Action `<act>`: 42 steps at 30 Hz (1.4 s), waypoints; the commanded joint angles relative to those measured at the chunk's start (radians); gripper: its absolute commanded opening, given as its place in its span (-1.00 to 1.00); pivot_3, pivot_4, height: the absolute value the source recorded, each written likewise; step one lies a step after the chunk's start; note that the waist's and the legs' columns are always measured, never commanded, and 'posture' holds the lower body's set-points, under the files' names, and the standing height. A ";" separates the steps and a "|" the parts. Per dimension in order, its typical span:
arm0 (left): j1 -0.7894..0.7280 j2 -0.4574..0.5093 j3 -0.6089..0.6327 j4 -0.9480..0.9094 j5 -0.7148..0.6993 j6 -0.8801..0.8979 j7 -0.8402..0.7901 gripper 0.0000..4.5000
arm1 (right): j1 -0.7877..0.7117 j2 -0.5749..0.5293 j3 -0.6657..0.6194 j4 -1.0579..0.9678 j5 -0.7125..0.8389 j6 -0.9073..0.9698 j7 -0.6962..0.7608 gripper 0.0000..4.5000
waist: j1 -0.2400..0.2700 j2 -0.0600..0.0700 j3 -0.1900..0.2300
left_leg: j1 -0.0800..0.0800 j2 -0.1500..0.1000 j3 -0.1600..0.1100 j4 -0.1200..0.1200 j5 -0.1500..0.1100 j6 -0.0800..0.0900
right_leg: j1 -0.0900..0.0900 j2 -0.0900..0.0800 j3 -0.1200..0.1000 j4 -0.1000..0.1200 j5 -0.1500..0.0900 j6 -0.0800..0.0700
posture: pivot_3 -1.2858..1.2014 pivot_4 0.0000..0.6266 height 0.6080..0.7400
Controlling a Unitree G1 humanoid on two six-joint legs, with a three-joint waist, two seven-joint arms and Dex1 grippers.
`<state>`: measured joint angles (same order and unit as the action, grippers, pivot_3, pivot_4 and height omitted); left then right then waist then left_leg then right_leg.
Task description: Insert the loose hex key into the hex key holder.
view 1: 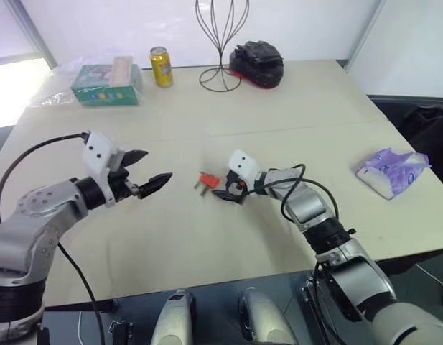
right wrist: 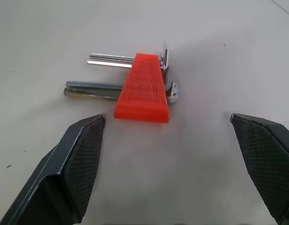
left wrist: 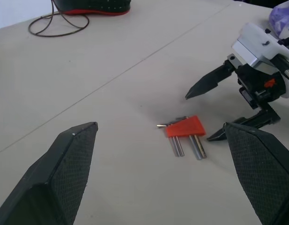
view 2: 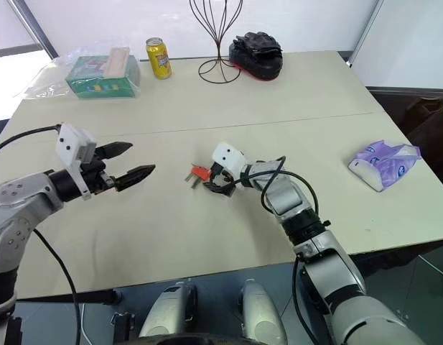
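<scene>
**A:** What sits nearest?

**B:** The left gripper [view 1: 151,169], raised over the near left part of the table [view 1: 207,244], its two black fingers spread wide with nothing between them. The right gripper [view 1: 230,190] is a little farther in, low near the table's middle, jaws likewise apart and empty.

**A:** And the hex key holder?

**B:** The hex key holder [right wrist: 143,89] lies flat on the table just beyond the right gripper's fingertips, not touched by either. Several metal keys stick out of it side by side. I cannot tell a loose hex key apart from those.

**A:** Farther out?

**B:** A purple-and-white packet [view 1: 392,171] lies well off by the right edge. At the far edge stand a yellow can [view 1: 161,67], a green box [view 1: 106,84] in clear wrap, a black wire stand [view 1: 221,43] and a black-and-red padded mitt [view 1: 258,64].
</scene>
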<state>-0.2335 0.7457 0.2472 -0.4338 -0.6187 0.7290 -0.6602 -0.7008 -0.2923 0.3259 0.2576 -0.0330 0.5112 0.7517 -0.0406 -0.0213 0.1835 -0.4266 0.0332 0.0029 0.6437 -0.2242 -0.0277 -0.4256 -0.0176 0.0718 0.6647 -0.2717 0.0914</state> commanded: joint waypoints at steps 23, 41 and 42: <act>-0.023 -0.001 -0.005 -0.011 0.025 -0.032 -0.007 1.00 | 0.026 0.112 -0.015 -0.048 0.044 0.128 -0.065 0.97 | -0.006 0.000 0.000 | 0.000 0.001 0.000 0.000 0.000 0.000 | 0.000 0.001 0.000 0.000 0.000 0.000 | 0.03 -0.52 1.00; -0.014 -0.003 -0.005 -0.011 0.024 -0.035 -0.004 1.00 | 0.034 0.074 0.027 -0.063 -0.012 0.034 -0.078 -0.56 | -0.005 0.000 0.000 | 0.000 0.000 0.000 0.000 0.000 0.000 | 0.000 0.001 0.000 0.000 0.000 0.000 | 0.03 -0.52 1.00; -0.014 -0.003 -0.005 -0.011 0.024 -0.036 -0.005 1.00 | 0.034 0.066 0.032 -0.070 -0.022 0.017 -0.081 -0.56 | -0.005 0.000 0.000 | 0.000 0.000 0.000 0.000 0.000 0.000 | 0.000 0.001 0.000 0.000 0.000 0.000 | 0.03 -0.52 1.00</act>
<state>-0.2470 0.7418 0.2262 -0.4261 -0.5976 0.7140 -0.6676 -0.6728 -0.2156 0.3458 0.2163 -0.0325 0.5515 0.6737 -0.0454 -0.0214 0.1834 -0.4262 0.0337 0.0029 0.6434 -0.2242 -0.0277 -0.4256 -0.0167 0.0718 0.6648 -0.2718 0.0914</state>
